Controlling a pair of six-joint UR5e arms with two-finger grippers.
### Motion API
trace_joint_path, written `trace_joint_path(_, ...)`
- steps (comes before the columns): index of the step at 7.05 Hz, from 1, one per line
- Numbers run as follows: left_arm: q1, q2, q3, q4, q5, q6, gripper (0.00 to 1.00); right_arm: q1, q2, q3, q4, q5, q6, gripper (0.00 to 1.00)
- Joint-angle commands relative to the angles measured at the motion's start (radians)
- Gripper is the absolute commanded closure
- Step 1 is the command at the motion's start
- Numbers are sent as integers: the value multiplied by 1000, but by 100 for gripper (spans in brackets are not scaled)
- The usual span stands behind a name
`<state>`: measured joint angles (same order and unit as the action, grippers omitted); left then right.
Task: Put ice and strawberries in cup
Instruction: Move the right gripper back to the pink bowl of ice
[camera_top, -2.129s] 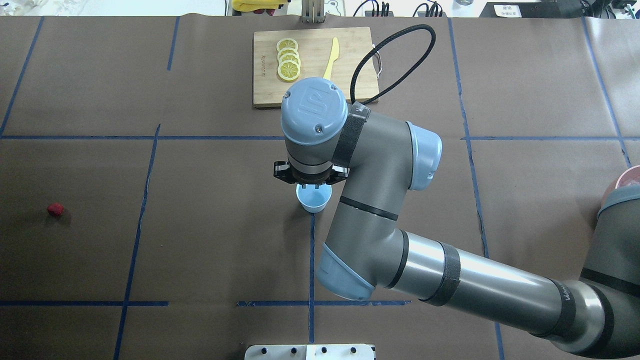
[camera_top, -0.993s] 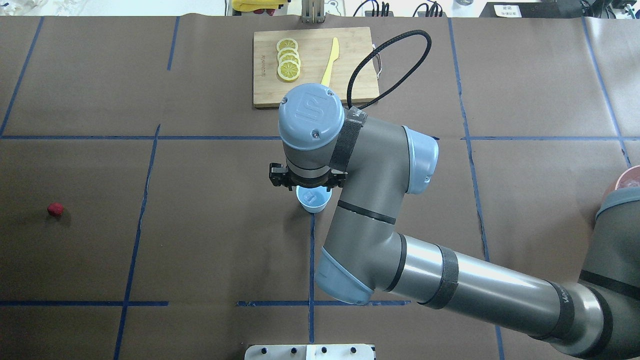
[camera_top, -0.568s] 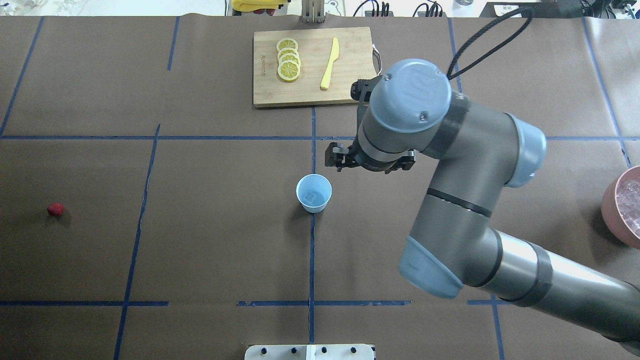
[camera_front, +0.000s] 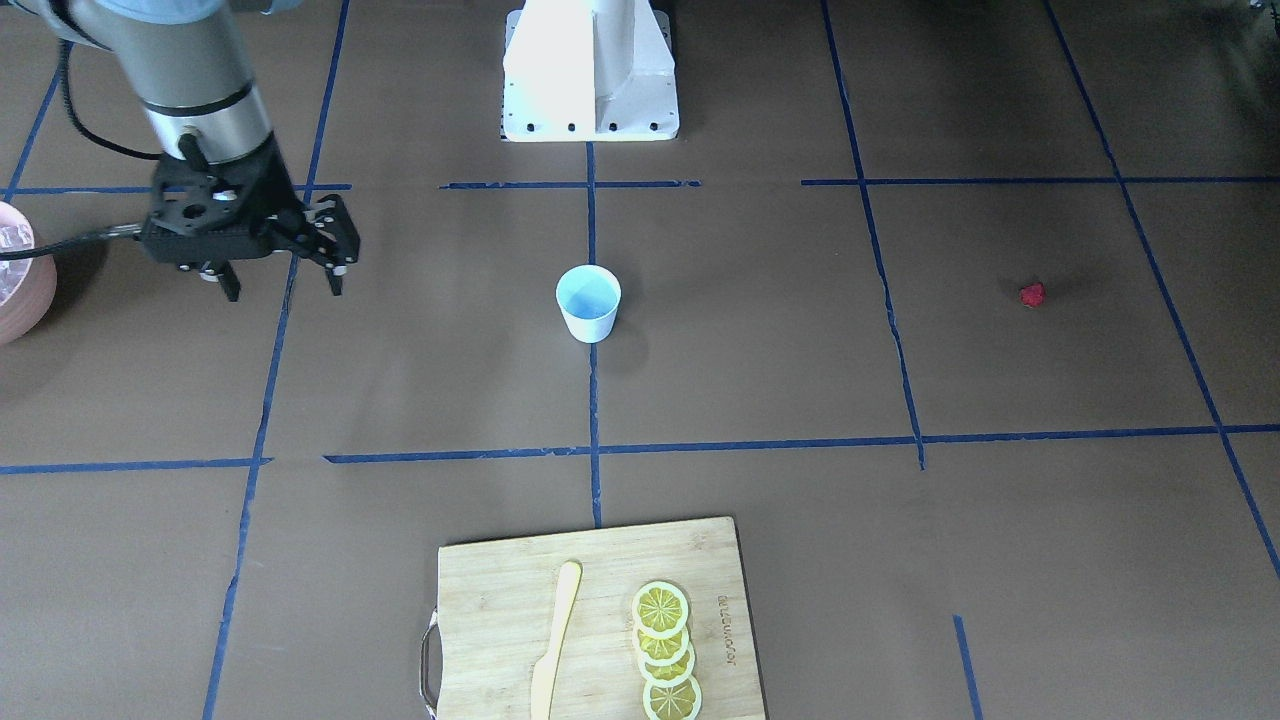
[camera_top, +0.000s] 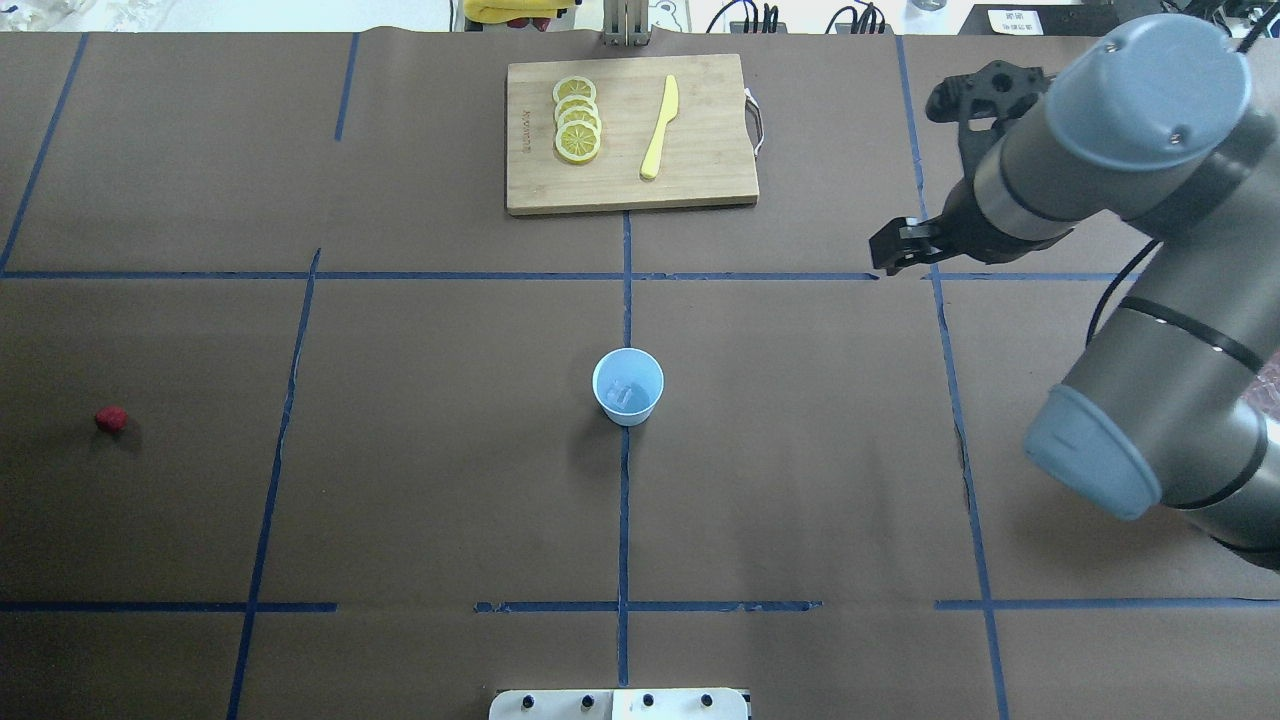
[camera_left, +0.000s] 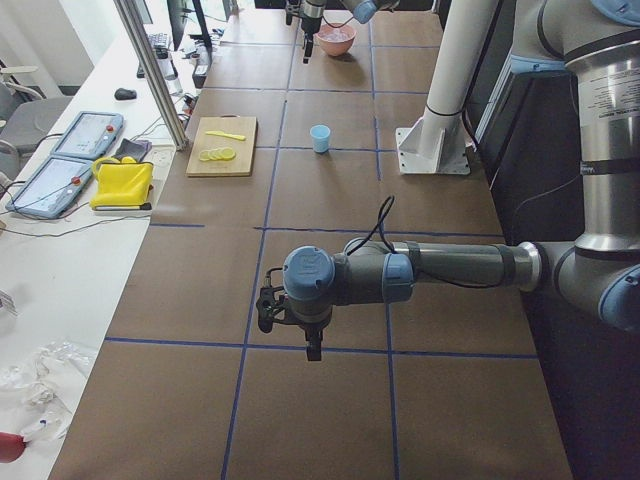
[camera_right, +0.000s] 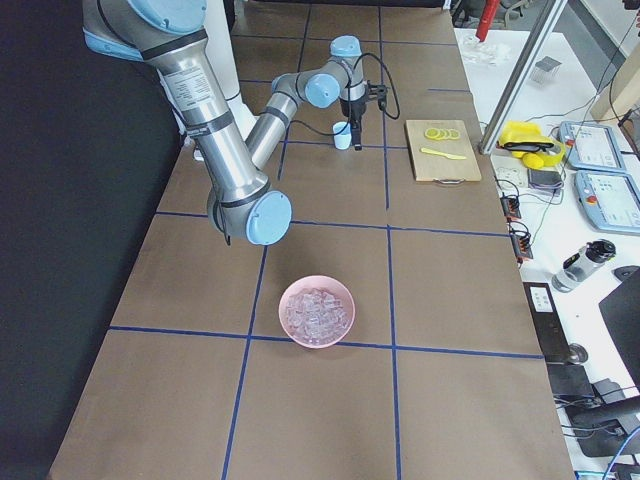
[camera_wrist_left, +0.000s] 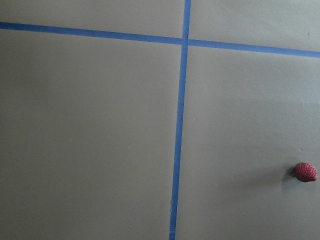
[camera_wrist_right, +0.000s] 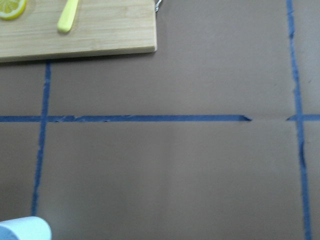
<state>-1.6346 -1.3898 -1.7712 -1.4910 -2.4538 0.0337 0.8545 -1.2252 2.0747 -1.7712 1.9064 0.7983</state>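
The white cup (camera_top: 628, 386) stands at the table's middle with one clear ice cube (camera_top: 621, 393) on its pale-blue bottom. More ice (camera_right: 316, 306) fills the pink bowl (camera_right: 318, 341) on my right side. A single small red strawberry (camera_top: 111, 419) lies far to the left and also shows in the left wrist view (camera_wrist_left: 305, 172). My right gripper (camera_front: 282, 282) hangs open and empty between the cup (camera_front: 588, 300) and the bowl (camera_front: 14, 296). The left gripper (camera_left: 302, 332) hovers high over the table near the strawberry's end. I cannot tell whether it is open or shut.
A wooden cutting board (camera_top: 700, 150) at the far edge carries lemon slices (camera_top: 577, 120) and a yellow knife (camera_top: 660, 128). Blue tape lines cross the brown table cover. The robot's white base (camera_front: 590, 70) sits at the near edge.
The right gripper, which stood over the cup, left an ice cube in it, then swung away to the right and toward the far side. The strawberry and cup have not moved.
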Motion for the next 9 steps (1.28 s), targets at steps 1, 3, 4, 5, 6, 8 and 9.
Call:
trace_joint_path(1,-1,1,-1,0,-1,0,0,166,-172,31,4,98,-268,1)
trace_joint_path(3,-1,2,-5,0,-1,0,0,282,-389,18,207,181,-420,1)
trace_joint_path(4,-1,2,-5,0,-1,0,0,308,-467,-31,352,225,-429,1)
trace_joint_path(5,-1,2,-5,0,-1,0,0,339,-523,-86,469,285,-439,1)
trace_joint_path(6,-1,2,-5,0,-1,0,0,357,-572,-117,525,305,-489,1)
trace_joint_path(8,-1,5,-13,0,-1,0,0,367,-605,-178,529,303,-585,2)
trace_joint_path(9,-1,11,-25,0,-1,0,0,367,-612,-180,529,298,-597,5)
